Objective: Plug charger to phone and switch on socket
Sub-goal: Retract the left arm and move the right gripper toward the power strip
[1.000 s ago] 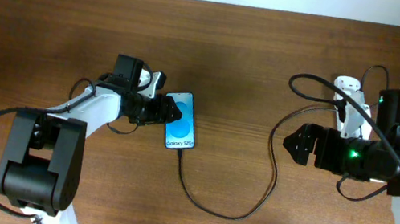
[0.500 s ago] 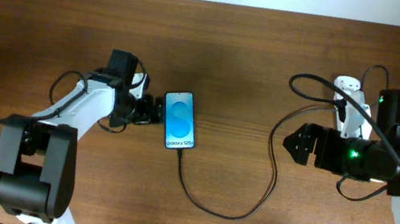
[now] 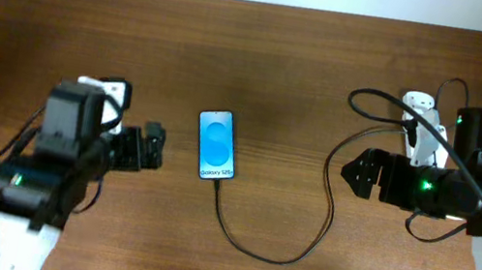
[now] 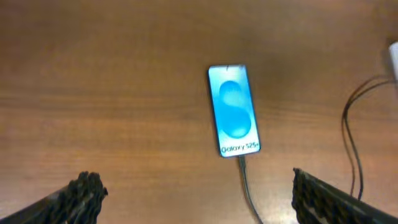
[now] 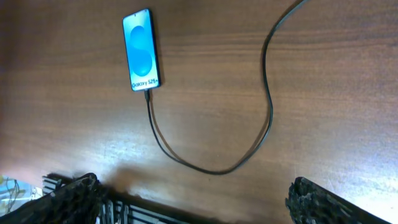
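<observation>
Nearest the left wrist camera, the left gripper (image 4: 198, 190) is spread wide, one fingertip in each lower corner of the view, with the charger cable running between them. It holds nothing and touches nothing. In the overhead view the left gripper (image 3: 151, 146) sits apart from the phone (image 3: 218, 145), level with its lower half, on the left arm's side.

The right gripper (image 5: 193, 190) is spread just as wide, and its fingers frame empty worktop (image 5: 323, 93). From above, the right gripper (image 3: 359, 173) hovers well apart from the phone, with the charger (image 3: 279, 257) cable passing between the two.

The phone (image 4: 233, 111) lies flat and face up near the middle of the worktop (image 3: 282, 63), with its blue screen lit and its dark lettering at the near end. The charger (image 4: 244, 182) tip meets that near edge, just under the lettering.

From there the charger (image 5: 211, 169) cable runs toward the near edge of the worktop, curves in a wide loop and climbs back toward the far right.

Farthest off, the white socket (image 3: 418, 114) lies by the far edge, partly hidden behind the right arm. The cable ends there. I cannot tell how its switch stands.
</observation>
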You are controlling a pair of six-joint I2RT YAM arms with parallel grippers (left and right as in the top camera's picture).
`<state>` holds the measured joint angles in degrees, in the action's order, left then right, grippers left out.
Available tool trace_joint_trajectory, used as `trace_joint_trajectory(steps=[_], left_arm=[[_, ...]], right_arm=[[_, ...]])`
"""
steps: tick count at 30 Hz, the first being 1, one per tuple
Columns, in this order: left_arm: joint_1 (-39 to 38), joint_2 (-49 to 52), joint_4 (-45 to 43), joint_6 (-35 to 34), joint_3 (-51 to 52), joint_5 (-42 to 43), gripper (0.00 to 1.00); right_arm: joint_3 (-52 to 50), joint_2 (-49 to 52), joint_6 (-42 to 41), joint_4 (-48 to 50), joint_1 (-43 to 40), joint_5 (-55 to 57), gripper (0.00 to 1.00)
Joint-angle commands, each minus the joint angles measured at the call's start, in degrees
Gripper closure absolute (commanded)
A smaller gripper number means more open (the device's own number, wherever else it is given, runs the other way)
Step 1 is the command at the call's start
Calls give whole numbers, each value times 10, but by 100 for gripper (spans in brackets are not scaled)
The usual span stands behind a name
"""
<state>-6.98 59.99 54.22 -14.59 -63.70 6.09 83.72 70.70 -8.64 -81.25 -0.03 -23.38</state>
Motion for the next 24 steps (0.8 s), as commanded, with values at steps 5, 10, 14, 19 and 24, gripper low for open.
trace_joint_trajectory(steps=[5,10,14,19,24], left_arm=[[3,-254,111,-1,0,-74,1],[3,-311,149,42,0,-74,1],[3,-405,181,42,0,-103,1],[3,-446,243,40,0,-139,1],[3,-446,242,40,0,-139,1]], right_arm=[[0,-2,2,7,-4,1,2],[0,0,2,9,-4,1,2],[0,0,2,7,-3,0,2],[0,2,2,33,-4,1,2],[0,2,-40,140,-4,3,2]])
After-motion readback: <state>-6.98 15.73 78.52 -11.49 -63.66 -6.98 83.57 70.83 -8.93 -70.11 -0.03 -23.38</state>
